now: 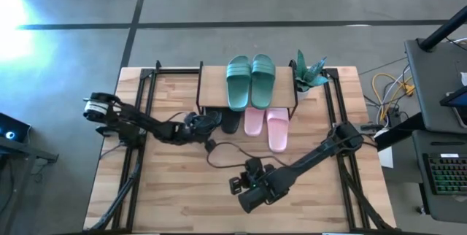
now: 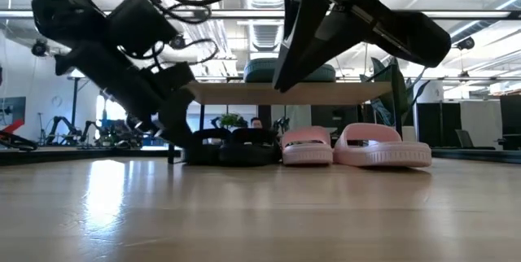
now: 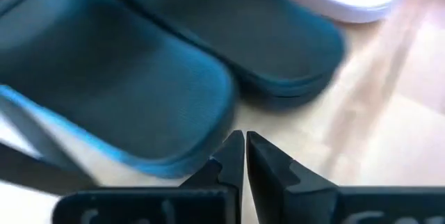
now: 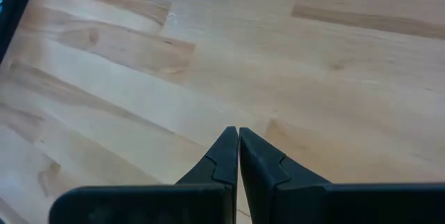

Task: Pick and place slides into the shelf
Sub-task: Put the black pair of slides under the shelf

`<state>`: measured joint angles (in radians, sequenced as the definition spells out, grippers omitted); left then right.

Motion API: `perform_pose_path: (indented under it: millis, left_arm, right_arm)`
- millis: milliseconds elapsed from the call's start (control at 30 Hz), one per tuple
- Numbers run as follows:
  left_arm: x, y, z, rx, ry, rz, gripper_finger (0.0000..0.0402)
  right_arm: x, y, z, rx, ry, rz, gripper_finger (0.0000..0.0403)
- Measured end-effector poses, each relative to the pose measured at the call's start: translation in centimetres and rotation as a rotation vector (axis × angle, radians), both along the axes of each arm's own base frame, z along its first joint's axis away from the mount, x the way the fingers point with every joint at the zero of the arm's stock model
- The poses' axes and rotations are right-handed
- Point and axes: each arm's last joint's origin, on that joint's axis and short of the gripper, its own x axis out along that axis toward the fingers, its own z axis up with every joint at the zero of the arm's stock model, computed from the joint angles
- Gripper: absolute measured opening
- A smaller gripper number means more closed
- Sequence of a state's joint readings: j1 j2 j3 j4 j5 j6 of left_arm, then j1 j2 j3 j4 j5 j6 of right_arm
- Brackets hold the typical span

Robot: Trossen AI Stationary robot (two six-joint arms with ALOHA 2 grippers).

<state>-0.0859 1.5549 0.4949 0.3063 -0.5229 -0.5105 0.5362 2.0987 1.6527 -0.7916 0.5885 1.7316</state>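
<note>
The shelf (image 1: 211, 82) stands at the table's far middle, with two teal-green slides (image 1: 250, 80) lying side by side on its board. Two pale pink slides (image 1: 266, 123) rest on the table with their far ends under the board. Two black slides (image 1: 230, 122) lie to their left, showing large in the left wrist view (image 3: 132, 92). My left gripper (image 1: 201, 124) is shut and low at the near-left end of the left black slide (image 2: 207, 144). My right gripper (image 4: 238, 135) is shut and hovers over bare wood near the table's near middle (image 1: 246, 200). My left gripper's shut fingertips (image 3: 236, 144) come in low from the table's left and stand at the rim of the left black slide's end (image 3: 201, 158). Whether they touch it, I cannot tell. The slide lies flat on the table.
A small potted plant (image 1: 310, 73) stands right of the shelf. A black cable (image 1: 219, 151) loops across the table between the two arms. Black frame rails (image 1: 142, 111) run along the table's left and right sides. Bare wood lies toward the near edge.
</note>
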Motion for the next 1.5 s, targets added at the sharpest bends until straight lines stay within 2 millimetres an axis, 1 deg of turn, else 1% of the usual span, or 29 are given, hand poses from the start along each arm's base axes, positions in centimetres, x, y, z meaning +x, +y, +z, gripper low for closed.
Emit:
perform_pose_path:
  millis: [133,200,333,467,567,633,700,767,900,1067,1300,1433,1500]
  left_arm:
    - [0.0,-0.7,1.0,-0.045,-0.026,-0.098,0.0003]
    - [-0.5,-1.3,1.2,-0.078,-0.005,-0.154,0.0003]
    - [-2.4,-2.8,2.0,-0.112,0.066,-0.205,0.0003]
    - [-4.3,-4.6,3.8,-0.123,0.035,-0.296,0.0003]
    - [-5.8,-5.6,5.2,-0.146,-0.027,-0.371,0.0003]
    - [-6.7,-6.0,6.2,-0.192,-0.086,-0.391,0.0003]
    - [-7.7,-6.1,6.9,-0.232,-0.124,-0.397,0.0003]
    - [-8.5,-6.1,7.3,-0.259,-0.158,-0.406,0.0003]
    - [-9.8,-6.0,8.0,-0.281,-0.172,-0.446,0.0003]
    - [-10.4,-5.8,8.3,-0.301,-0.168,-0.474,0.0003]
    - [-10.3,-5.8,8.2,-0.299,-0.161,-0.472,0.0003]
    - [-10.1,-6.0,7.8,-0.292,-0.132,-0.469,0.0003]
    - [-9.9,-6.0,7.6,-0.289,-0.116,-0.468,0.0003]
  right_arm:
    - [-0.1,-0.1,-0.1,-0.006,0.013,-0.005,0.0009]
    - [-0.2,-0.2,-0.2,-0.002,0.014,-0.019,0.0009]
    - [0.0,-0.9,-0.8,0.002,0.026,-0.034,0.0009]
    - [0.9,-2.4,-1.6,0.005,0.026,-0.016,0.0009]
    - [2.4,-4.1,-2.3,0.037,0.003,0.087,0.0009]
    - [3.4,-5.8,-2.8,0.05,-0.013,0.15,0.0009]
    - [4.1,-7.4,-3.6,0.035,-0.018,0.156,0.0009]
    - [4.4,-9.2,-4.0,0.011,0.008,0.143,0.0009]
    - [4.9,-12.1,-4.4,-0.029,0.04,0.137,0.0009]
    - [5.3,-15.1,-4.5,-0.09,0.081,0.163,0.0009]
    - [5.4,-18.5,-4.7,-0.175,0.121,0.113,0.0009]
    - [5.3,-19.6,-4.9,-0.182,0.138,0.101,0.0009]
    - [5.4,-19.7,-4.8,-0.178,0.127,0.094,0.0009]
